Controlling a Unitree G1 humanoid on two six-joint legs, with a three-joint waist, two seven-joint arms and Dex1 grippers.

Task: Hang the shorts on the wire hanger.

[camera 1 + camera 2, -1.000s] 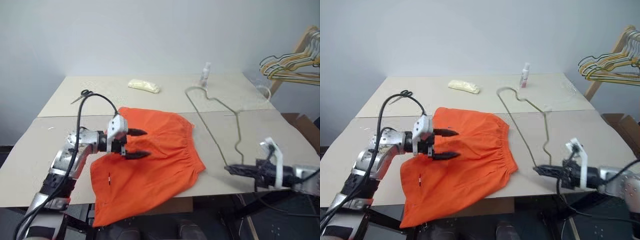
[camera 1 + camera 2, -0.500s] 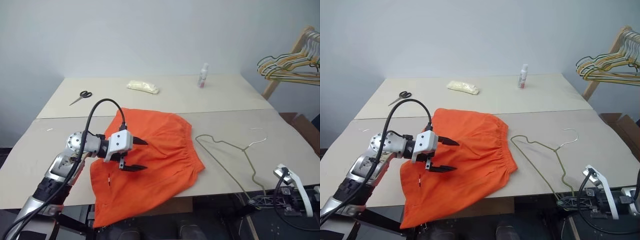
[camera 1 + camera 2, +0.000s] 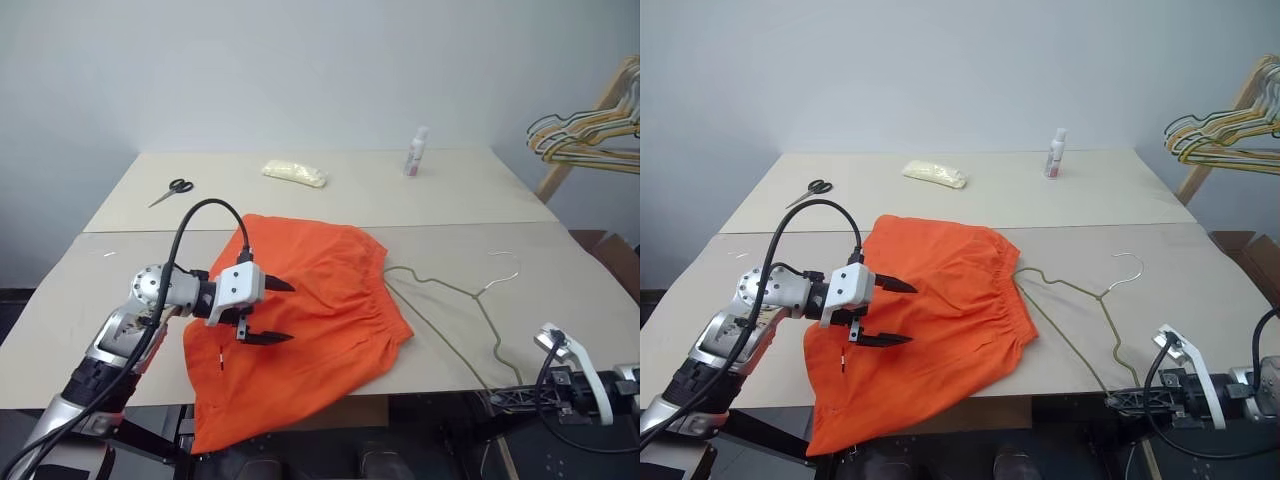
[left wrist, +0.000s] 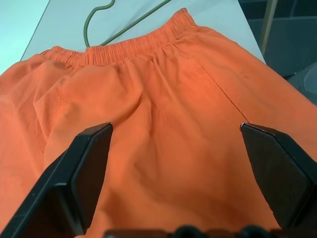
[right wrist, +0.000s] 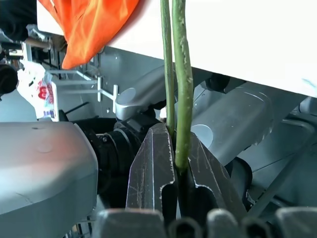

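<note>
wire hanger (image 3: 1080, 300): a second ago it stands tilted up above the table (image 3: 1200, 270), one corner raised toward the far side; now it lies flat on the tabletop, hook end toward the right, one corner just beside the waistband of the shorts (image 3: 940, 300).
right gripper (image 3: 1125, 400): earlier it is above the table's front edge; now it sits lower, off and below that edge, clamped on the hanger's wire end.

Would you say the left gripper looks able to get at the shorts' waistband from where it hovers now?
Probably yes: the left gripper hangs open over the shorts, and nothing lies between it and the waistband. The wire hanger lies beside it.
</note>
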